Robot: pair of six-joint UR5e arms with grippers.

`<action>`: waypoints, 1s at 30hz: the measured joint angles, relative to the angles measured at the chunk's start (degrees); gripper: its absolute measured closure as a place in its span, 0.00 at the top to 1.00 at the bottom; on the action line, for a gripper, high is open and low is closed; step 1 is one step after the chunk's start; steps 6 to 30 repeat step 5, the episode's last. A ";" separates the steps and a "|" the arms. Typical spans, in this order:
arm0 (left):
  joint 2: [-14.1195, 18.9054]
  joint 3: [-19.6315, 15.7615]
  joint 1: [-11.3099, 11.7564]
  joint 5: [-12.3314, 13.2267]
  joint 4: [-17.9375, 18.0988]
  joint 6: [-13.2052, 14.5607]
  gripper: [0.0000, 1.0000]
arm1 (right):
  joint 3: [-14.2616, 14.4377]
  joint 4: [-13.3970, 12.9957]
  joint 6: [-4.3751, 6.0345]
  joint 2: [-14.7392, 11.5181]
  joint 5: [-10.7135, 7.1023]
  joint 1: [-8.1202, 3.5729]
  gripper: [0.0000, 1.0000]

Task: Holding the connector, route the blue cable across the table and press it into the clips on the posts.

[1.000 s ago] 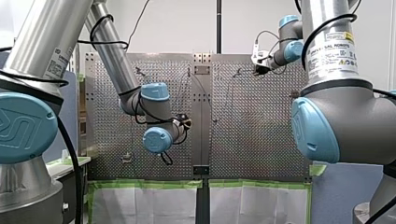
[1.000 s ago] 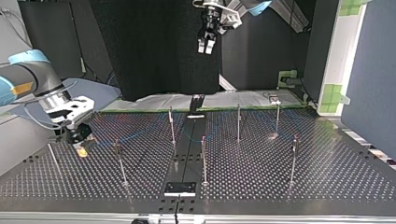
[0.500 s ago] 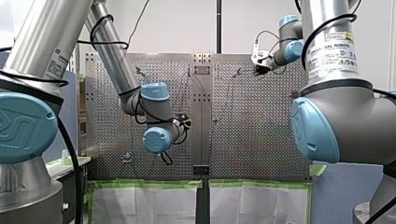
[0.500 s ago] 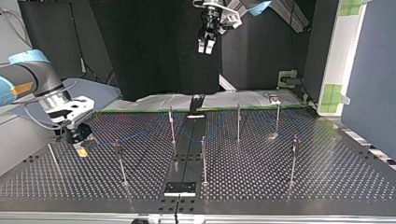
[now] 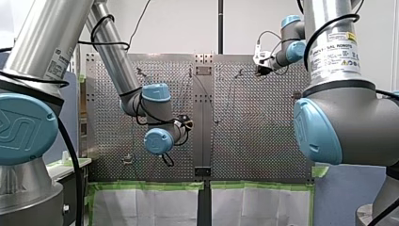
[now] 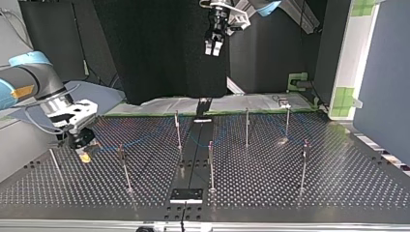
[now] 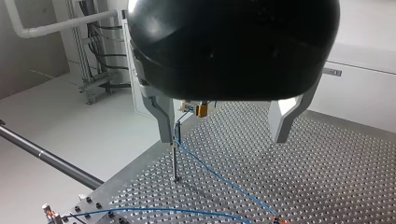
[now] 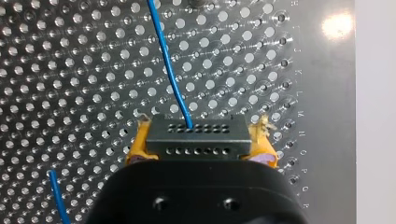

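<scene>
**Connector clamped in right gripper, cable trailing toward the posts**

The connector sits crosswise between the yellow pads of my right gripper, the jaws closed firmly on its two short ends. Its long axis runs from pad to pad. The blue cable leaves the face that points away from the gripper and runs straight ahead over the table.

In the top view this gripper is low over the table at the left of the frame. From there the cable stretches rightward toward the middle, faint against the holes. The nearest post stands just left of the gripper, with the other posts further right. Which clips already hold the cable cannot be told.

My left gripper hangs high at the top centre of that view, well apart from the cable, jaws apart and empty.

Judgement: the right arm is nearer and carries the work. The next press depends on bringing the cable down onto the clip of that nearest post.
</scene>
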 joint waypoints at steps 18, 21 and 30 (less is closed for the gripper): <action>0.00 0.00 0.00 0.00 0.00 0.00 1.00 | 0.00 0.00 0.00 0.00 0.00 0.00 0.00; 0.00 0.00 0.00 0.00 0.00 0.00 1.00 | 0.00 0.00 0.00 0.00 0.00 0.00 0.00; 0.00 0.00 0.00 0.00 0.00 0.00 1.00 | 0.00 0.00 0.00 0.00 0.00 0.00 0.00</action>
